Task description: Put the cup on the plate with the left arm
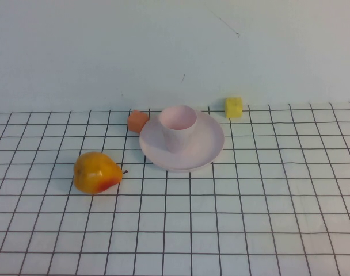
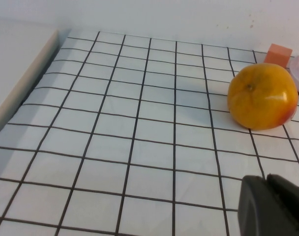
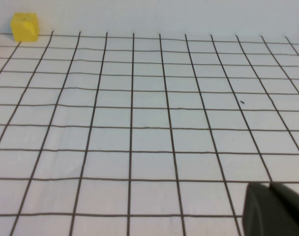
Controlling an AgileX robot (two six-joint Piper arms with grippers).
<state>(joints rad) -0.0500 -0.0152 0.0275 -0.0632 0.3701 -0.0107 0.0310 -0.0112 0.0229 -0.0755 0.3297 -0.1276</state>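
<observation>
Smooth tapered cup (image 1: 178, 125) upright on round rimmed plate (image 1: 209, 144), left pincer (image 2: 267, 204) closed, empty, right pincer (image 3: 272, 206) closed.

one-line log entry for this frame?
pale pink plastic cup: upright on pale pink round plate | left gripper: shut, retracted | right gripper: retracted

No readable text, labels or numbers anywhere (only grid lines).

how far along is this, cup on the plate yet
Done, by the look of it: the cup stands upright on the plate. Nothing is in hand. The left gripper is shut, pulled back low over the table near the pear; the right gripper sits parked. Nothing seems left.
</observation>
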